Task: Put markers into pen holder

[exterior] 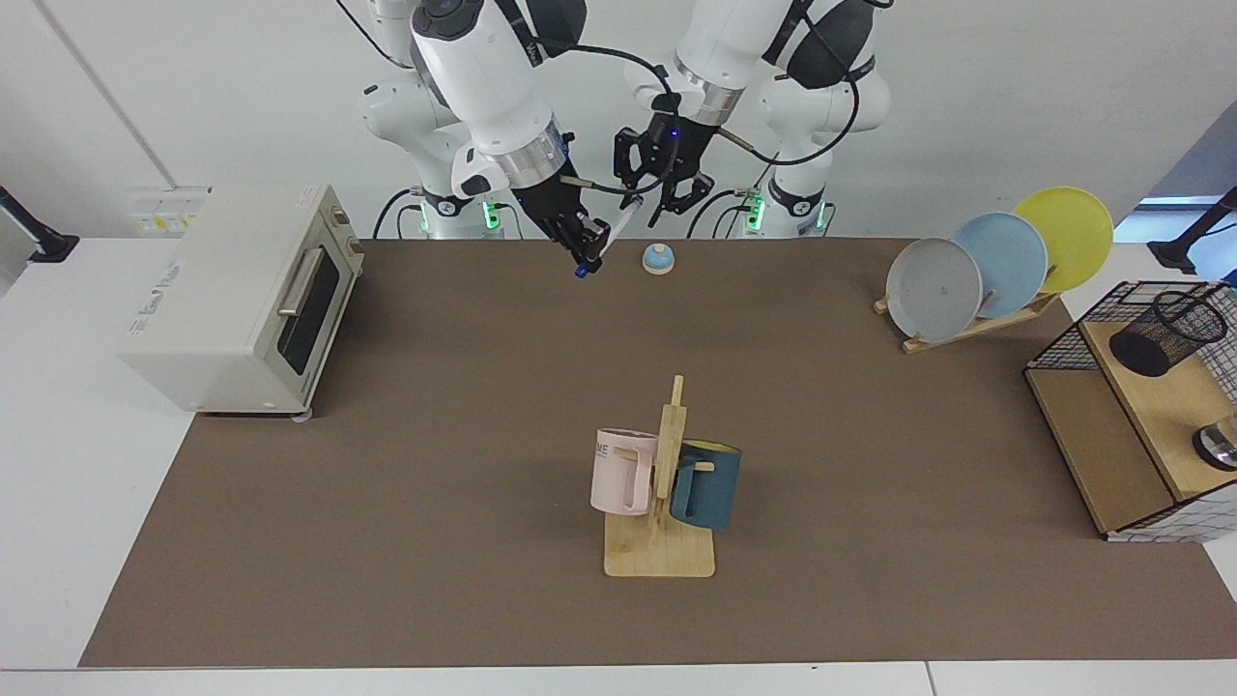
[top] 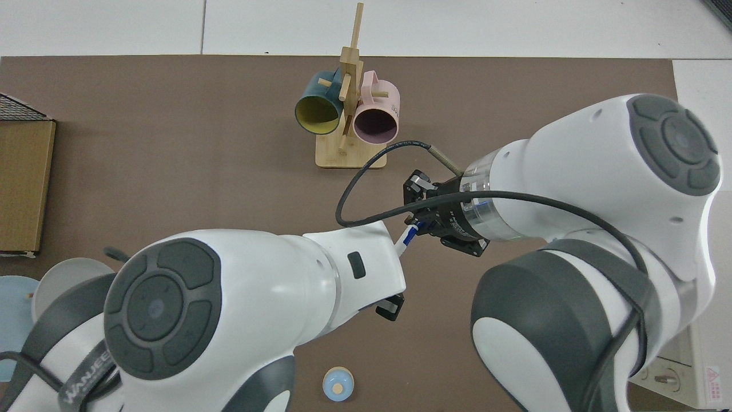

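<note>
Marker (top: 407,238) slanting between right claw (top: 420,225) and the left arm's white wrist (top: 366,269), above brown mat (top: 171,149).
</note>
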Motion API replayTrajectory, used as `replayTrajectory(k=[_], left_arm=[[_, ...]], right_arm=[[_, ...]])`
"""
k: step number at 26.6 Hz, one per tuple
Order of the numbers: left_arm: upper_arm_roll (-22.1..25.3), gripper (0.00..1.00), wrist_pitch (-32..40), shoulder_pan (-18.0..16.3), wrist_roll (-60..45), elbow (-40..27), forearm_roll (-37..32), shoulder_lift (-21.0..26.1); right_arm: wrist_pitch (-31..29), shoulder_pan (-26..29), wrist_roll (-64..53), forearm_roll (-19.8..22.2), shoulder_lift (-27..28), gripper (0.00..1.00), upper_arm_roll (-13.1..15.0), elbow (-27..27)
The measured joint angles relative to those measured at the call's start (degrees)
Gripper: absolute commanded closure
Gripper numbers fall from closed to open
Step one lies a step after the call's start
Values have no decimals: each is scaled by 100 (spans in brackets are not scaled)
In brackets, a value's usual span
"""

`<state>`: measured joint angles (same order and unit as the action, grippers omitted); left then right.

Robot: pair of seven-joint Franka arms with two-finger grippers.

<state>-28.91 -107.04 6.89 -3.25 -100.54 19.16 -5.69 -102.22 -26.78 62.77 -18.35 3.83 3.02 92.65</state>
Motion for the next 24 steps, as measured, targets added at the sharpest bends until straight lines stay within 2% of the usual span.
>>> replayTrajectory(k=[3,5,8,10,12,13,14,15,20,24], left_arm=[[-16,86,0,1,-51,16,26,0],[-20,100,0,0,-144,29,26,0],[-31,100,3,1,-264,60,62,-1],[-31,100,10,-3,-266,66,59,-6],[-31,100,17,-8,-266,67,62,-5],[-31,100,21,-9,-266,67,62,-5],[-32,100,25,-9,-266,67,62,-5],[-32,100,26,-9,-266,68,62,-5],[-22,100,94,-50,-336,72,43,-4],[44,100,474,-96,-336,179,1,-5]], right_arm=[[-49,-1,17,-15,-2,100,-2,7],[-50,-2,17,-16,-5,100,-2,14],[-115,-5,27,-37,-4,100,-6,22],[-117,-6,20,-37,-7,83,-7,29],[-123,-7,20,-38,-6,75,-9,30],[-123,-7,20,-39,-7,53,-10,31],[-124,-7,20,-39,-6,4,-11,32],[-124,-7,20,-40,-6,0,-11,34],[-127,8,19,-42,-8,0,-1,46],[-127,24,15,-42,-9,0,30,47]])
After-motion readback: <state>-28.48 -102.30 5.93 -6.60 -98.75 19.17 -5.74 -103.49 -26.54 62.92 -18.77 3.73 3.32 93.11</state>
